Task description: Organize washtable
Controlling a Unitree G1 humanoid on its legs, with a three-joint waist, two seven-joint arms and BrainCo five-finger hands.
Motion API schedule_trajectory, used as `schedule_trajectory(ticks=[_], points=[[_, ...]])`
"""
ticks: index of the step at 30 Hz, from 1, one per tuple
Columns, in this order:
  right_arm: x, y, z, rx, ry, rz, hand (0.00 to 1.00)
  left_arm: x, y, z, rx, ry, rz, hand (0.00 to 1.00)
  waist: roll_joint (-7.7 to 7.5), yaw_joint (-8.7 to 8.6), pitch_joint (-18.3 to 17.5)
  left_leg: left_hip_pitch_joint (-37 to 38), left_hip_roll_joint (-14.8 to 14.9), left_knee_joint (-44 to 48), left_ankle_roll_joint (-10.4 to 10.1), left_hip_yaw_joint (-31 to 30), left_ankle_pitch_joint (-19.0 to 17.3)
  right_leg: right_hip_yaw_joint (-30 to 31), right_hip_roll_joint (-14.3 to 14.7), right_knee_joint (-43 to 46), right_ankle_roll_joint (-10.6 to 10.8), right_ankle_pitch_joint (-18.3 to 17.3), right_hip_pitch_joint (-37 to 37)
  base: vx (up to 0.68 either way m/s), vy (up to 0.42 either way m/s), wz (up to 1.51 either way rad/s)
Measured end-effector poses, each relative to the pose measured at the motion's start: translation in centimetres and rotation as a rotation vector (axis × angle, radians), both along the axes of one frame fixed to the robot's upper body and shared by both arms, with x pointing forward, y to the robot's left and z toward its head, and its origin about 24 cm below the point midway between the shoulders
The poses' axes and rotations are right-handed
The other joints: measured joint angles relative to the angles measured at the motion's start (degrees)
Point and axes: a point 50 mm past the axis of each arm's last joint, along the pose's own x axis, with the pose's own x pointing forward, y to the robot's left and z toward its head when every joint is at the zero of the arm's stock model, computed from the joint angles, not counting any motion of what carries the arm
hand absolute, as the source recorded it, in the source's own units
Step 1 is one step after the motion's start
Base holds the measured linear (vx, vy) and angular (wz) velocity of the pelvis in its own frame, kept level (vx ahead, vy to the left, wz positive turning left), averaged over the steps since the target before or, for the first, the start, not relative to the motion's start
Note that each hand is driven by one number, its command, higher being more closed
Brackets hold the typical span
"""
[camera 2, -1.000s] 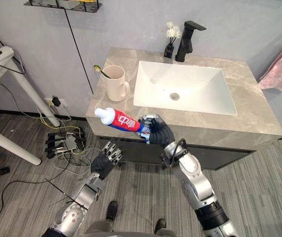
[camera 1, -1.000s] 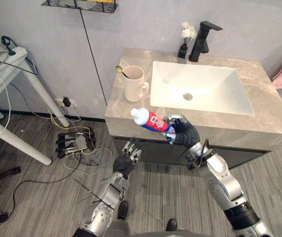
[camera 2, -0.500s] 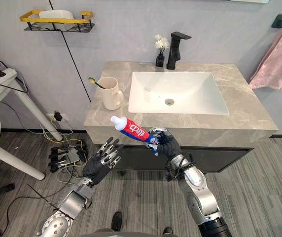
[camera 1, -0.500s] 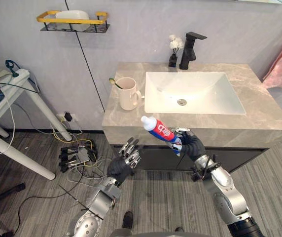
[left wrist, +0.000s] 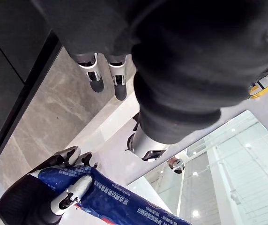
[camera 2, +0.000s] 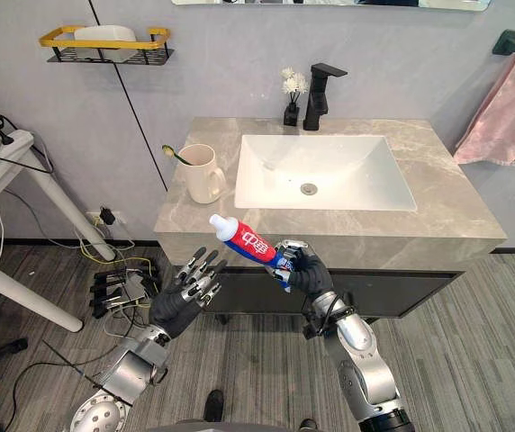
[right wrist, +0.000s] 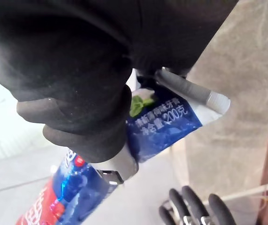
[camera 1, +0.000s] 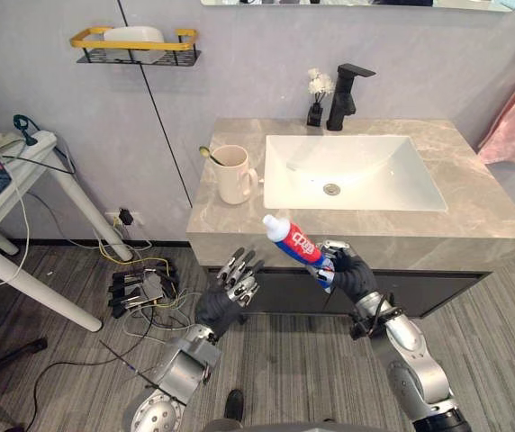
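The right hand is clamped on the tail of the tube, held in the air at the washtable's near edge. The cap slants up and left, toward the cup farther back. The left hand, fingers spread and empty, hovers lower left.

Two head views sit side by side and look steeply down from in front of the grey stone surface towards the wall behind it; they share almost the whole scene of white basin, floor and both arms. The left wrist view looks from very close along the left hand up past the surface's front edge, and takes in the right hand holding a toothpaste tube. The right wrist view presses close against that same hand and tube, with the left hand's fingertips just beyond.
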Motion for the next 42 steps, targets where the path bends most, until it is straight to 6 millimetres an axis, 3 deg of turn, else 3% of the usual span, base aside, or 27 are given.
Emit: schedule_trajectory(ticks=[11,15,21,27,42], points=[[-1.8,1.6,-0.5,0.099,0.065,0.067,1.0,0.5,-2.1,0.6,0.029,-0.036,0.0,0.0,-0.39,-0.07,-1.02,-0.24,0.02,0.08,-0.03,0.38,-0.23,0.1,0.05,-0.4,-0.02,0.01,-0.11,0.0,0.0,0.0],[-2.2,1.8,-0.9,0.127,0.101,0.072,1.0,0.8,-2.4,1.9,0.026,-0.096,0.013,0.0,-0.47,-0.12,-1.07,-0.13,0.08,0.05,-0.04,0.66,-0.3,0.36,0.07,-0.4,-0.28,0.19,-0.18,0.0,0.0,-0.02],[-2.5,1.7,-1.2,0.129,0.117,0.068,1.0,0.9,-2.4,2.0,0.03,-0.109,0.018,0.0,-0.69,-0.17,-1.24,0.25,0.22,-0.02,-0.14,1.5,-0.5,1.25,0.1,-0.39,-0.28,0.2,-0.36,0.0,-0.003,-0.08],[-3.1,1.3,-2.1,0.129,0.158,0.045,1.0,0.9,-2.4,2.0,0.03,-0.11,0.02,0.0,-1.66,-0.26,-1.96,0.26,0.2,-0.01,-0.13,1.99,-0.6,1.68,-0.02,0.02,-0.32,0.23,-0.75,0.0,-0.003,-0.03],[-2.1,-1.3,-1.6,0.143,0.149,-0.142,1.0,0.8,-2.4,2.0,0.031,-0.109,0.016,0.0,-2.01,-0.3,-2.4,0.47,0.2,-0.03,-0.11,1.99,-0.58,1.72,-0.07,0.13,-0.01,0.02,-0.71,0.0,-0.001,0.0]])
